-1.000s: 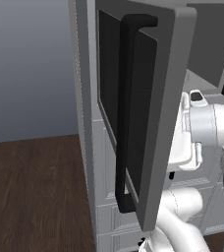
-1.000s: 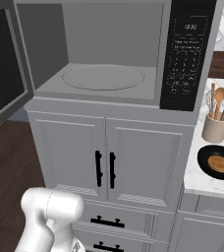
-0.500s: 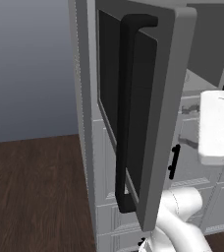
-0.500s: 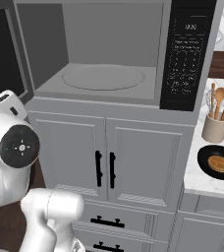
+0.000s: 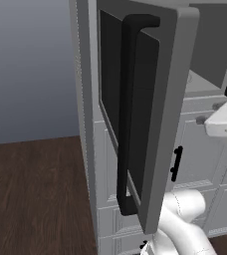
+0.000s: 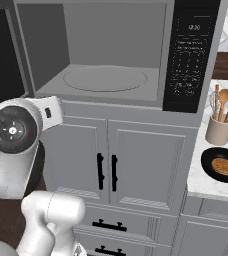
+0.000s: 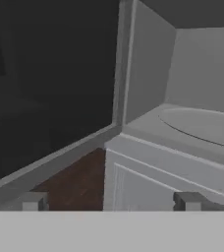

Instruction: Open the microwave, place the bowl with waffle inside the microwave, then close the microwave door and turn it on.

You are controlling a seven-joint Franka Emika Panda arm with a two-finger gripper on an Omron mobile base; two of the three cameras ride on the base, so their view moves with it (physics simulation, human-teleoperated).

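Since a moment ago the arm has swung its wrist rightward, across the front below the microwave [image 6: 111, 60]. The microwave door [image 5: 145, 109] stands swung open at the cavity's left side, handle outward. In the hand view the jaws [image 7: 111, 201] stand wide, holding nothing, looking at the cavity's lower left corner. The bowl [image 6: 221, 164] sits on the counter [image 6: 202, 183] near its front edge, right of the microwave, before a utensil holder [image 6: 219, 131]. Grey cabinet doors [image 6: 146, 165] lie below, dark wood floor [image 5: 36, 189] at left.

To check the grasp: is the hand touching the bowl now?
Apart. In the hand view the open hand faces the microwave; in the right base view the bowl sits on the counter.
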